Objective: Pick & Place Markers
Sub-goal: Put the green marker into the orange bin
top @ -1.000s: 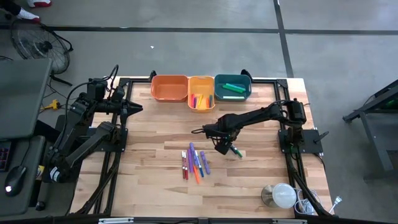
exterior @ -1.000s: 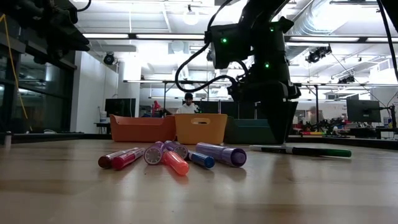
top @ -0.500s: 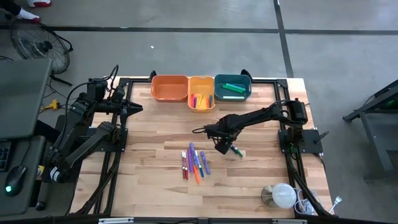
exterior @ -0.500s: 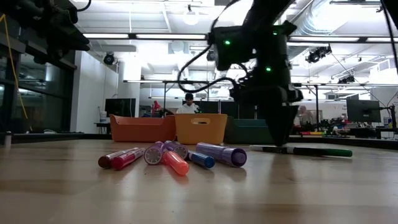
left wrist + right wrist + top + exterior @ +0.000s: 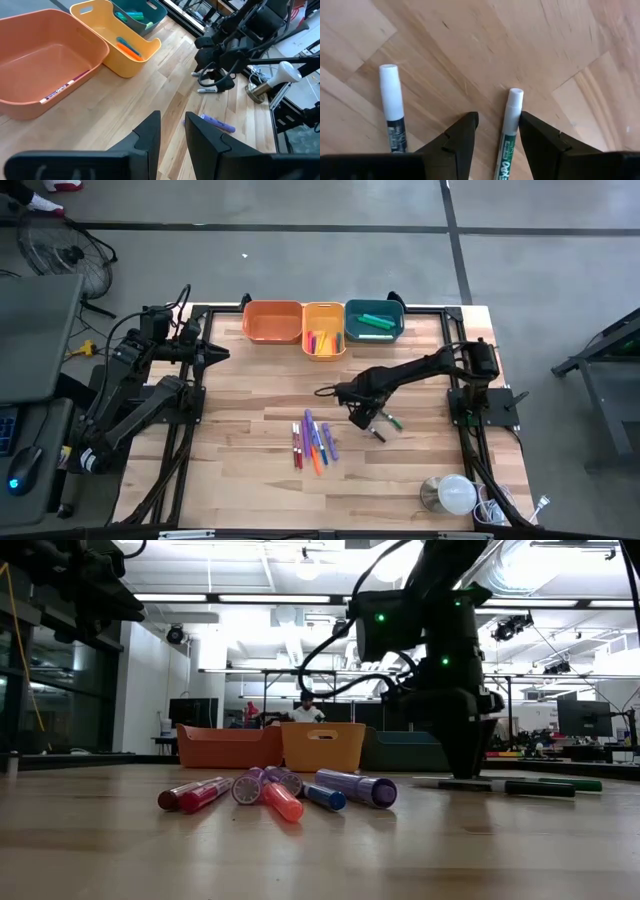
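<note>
From above, my right tool (image 5: 367,420) sits centre-right over two loose markers (image 5: 386,426); the left tool (image 5: 215,354) waits upper left. Right wrist: a green marker (image 5: 509,131) between open fingers, ungripped. Left wrist: fingers (image 5: 150,131) apart, empty.

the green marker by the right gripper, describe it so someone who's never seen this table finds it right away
Start at the right gripper, lowered over the bare wood to the right of the clump of markers in the table's middle. Two loose markers lie under it, apart from that clump. The green marker sits between the open fingers and has a green barrel with a white end; its neighbour, the black marker, lies outside them.
</note>
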Available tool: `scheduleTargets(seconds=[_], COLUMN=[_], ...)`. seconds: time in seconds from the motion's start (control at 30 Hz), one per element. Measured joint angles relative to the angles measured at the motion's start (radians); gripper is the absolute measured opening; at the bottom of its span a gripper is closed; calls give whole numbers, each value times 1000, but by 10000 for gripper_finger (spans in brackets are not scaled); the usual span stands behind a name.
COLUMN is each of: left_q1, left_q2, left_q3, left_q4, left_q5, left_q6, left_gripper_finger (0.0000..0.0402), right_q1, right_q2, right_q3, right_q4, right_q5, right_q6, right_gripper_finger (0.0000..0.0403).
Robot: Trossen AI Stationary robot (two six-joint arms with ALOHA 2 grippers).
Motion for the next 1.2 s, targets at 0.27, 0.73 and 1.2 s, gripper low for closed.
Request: scheduleTargets(seconds=[0.27, 0.73, 1.2], left_q1=[0, 0, 0], left_q2=[0, 0, 0], left_q3=[0, 0, 0], left_q4=[-7, -21, -30], left_q5=[3, 5, 6], left_q6=[0, 0, 8], left_gripper_finger=[88, 88, 88], right_q1=[24, 43, 105], right_q2=[2, 2, 5], right_q3=[0, -1, -6], right_q4=[-17, -55, -111], right_q5=[17, -17, -58], right_q6=[19, 13, 57], right_gripper_finger=[144, 144, 138])
